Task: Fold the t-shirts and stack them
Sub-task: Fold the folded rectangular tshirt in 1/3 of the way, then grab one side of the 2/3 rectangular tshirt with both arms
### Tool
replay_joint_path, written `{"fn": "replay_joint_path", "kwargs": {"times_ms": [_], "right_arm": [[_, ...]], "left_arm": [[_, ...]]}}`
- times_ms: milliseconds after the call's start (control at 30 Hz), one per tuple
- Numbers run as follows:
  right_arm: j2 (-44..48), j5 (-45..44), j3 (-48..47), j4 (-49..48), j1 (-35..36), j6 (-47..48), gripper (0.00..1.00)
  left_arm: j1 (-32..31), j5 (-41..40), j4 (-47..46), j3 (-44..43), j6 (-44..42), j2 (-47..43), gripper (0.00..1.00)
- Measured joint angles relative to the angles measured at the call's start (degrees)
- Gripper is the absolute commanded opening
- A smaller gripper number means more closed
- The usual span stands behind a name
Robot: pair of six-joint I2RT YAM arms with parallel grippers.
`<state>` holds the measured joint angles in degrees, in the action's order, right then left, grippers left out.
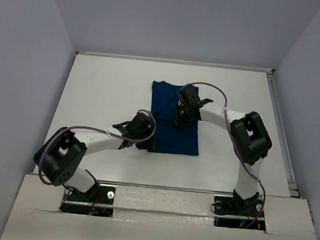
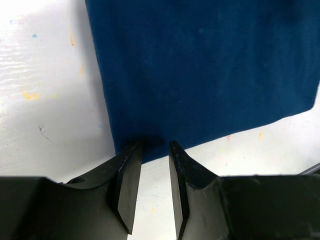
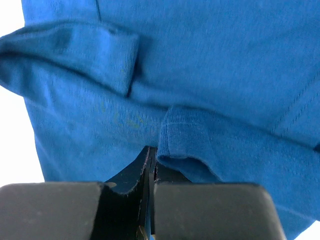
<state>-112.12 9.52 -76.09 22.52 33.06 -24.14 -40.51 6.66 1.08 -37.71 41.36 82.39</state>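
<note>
The dark blue t-shirt (image 1: 175,138) lies folded into a tall rectangle in the middle of the white table (image 1: 106,92); its chest print is hidden. My left gripper (image 1: 145,141) is open at the shirt's near left corner. In the left wrist view the left gripper (image 2: 155,146) has its tips at the edge of the shirt (image 2: 200,65), with bare table between the fingers (image 2: 127,180). My right gripper (image 1: 180,115) is over the shirt's upper half. In the right wrist view the right gripper (image 3: 152,152) is shut on a fold of the shirt (image 3: 210,65).
Grey walls enclose the table on the left, back and right. A metal rail (image 1: 278,126) runs along the right edge. The arm bases stand on a raised board (image 1: 164,197) at the near edge.
</note>
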Motion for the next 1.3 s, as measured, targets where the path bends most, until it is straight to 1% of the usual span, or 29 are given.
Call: {"fn": "replay_joint_path", "kwargs": {"times_ms": [167, 400, 500, 533, 600, 667, 700, 733, 767, 800, 867, 900, 933, 1000, 1033, 1067, 1167, 1300], "right_arm": [[-3.21, -2.97, -4.59, 0.9, 0.02, 0.17, 0.0], [-8.74, -12.13, -17.92, 1.49, -0.39, 2.01, 0.0], [-10.84, -14.56, -23.58, 2.01, -1.14, 2.97, 0.0], [-11.39, -15.32, -25.27, 1.75, -1.57, 3.3, 0.0], [-10.54, -15.56, -24.94, 1.49, -2.01, 3.48, 0.0], [-7.34, -14.91, -20.96, 0.28, -2.49, 3.32, 0.0], [-3.98, -14.16, -16.63, -0.2, -2.67, 3.06, 0.0], [-1.77, -13.6, -14.25, -0.48, -2.73, 3.04, 0.0], [3.3, -12.31, -8.46, -0.59, -2.78, 2.54, 0.0], [5.68, -11.56, -6.14, -0.87, -2.75, 2.14, 0.0], [16.74, -8.11, 4.96, -2.54, -2.64, 0.68, 0.03], [20.96, -6.58, 8.98, -2.32, -2.62, -0.13, 0.06], [24.87, -5.75, 12.0, -2.29, -2.62, -0.59, 0.23], [33.29, -3.02, 20.22, -2.95, -2.78, -2.25, 0.42], [35.01, -2.25, 22.1, -2.97, -2.97, -3.1, 0.5], [38.1, -0.85, 25.9, -2.95, -3.5, -3.93, 0.6], [42.58, 3.08, 32.63, -2.69, -6.56, -6.01, 0.64], [45.68, 7.21, 40.89, -3.34, -11.93, -8.81, 0.64]], "left_arm": [[0.0, 0.0, -0.57, 0.63, -0.44, 0.39, 0.29], [0.0, -0.09, -0.63, 0.85, -0.63, 0.37, 0.29], [0.0, -0.52, 0.26, 0.76, -0.76, -0.02, 0.31], [0.0, -0.85, 1.27, 0.59, -0.96, -0.46, 0.33], [0.0, -1.6, 4.0, -0.2, -1.44, -1.68, 0.36], [0.0, -2.69, 6.71, -1.73, -1.86, -3.34, 0.43], [0.0, -3.13, 7.54, -2.49, -1.97, -4.33, 0.48], [0.0, -3.56, 8.24, -3.08, -1.97, -5.31, 0.48], [0.04, -4.02, 8.74, -3.52, -2.03, -6.62, 0.49], [0.09, -4.2, 8.92, -3.58, -1.88, -7.19, 0.49], [0.59, -4.31, 9.51, -3.54, -1.84, -9.18, 0.49], [0.87, -4.35, 9.75, -3.45, -1.81, -9.64, 0.49], [1.16, -4.11, 9.64, -2.99, -1.77, -10.12, 0.49], [1.73, -3.69, 9.49, -1.33, -1.51, -10.67, 0.49], [2.01, -3.58, 9.46, -0.24, -1.33, -10.91, 0.5], [2.45, -2.95, 9.46, 1.29, -1.03, -11.13, 0.52], [3.15, -1.62, 9.7, 3.78, -0.46, -11.19, 0.52], [3.58, 0.59, 8.85, 4.79, 0.09, -10.43, 0.52]]}}
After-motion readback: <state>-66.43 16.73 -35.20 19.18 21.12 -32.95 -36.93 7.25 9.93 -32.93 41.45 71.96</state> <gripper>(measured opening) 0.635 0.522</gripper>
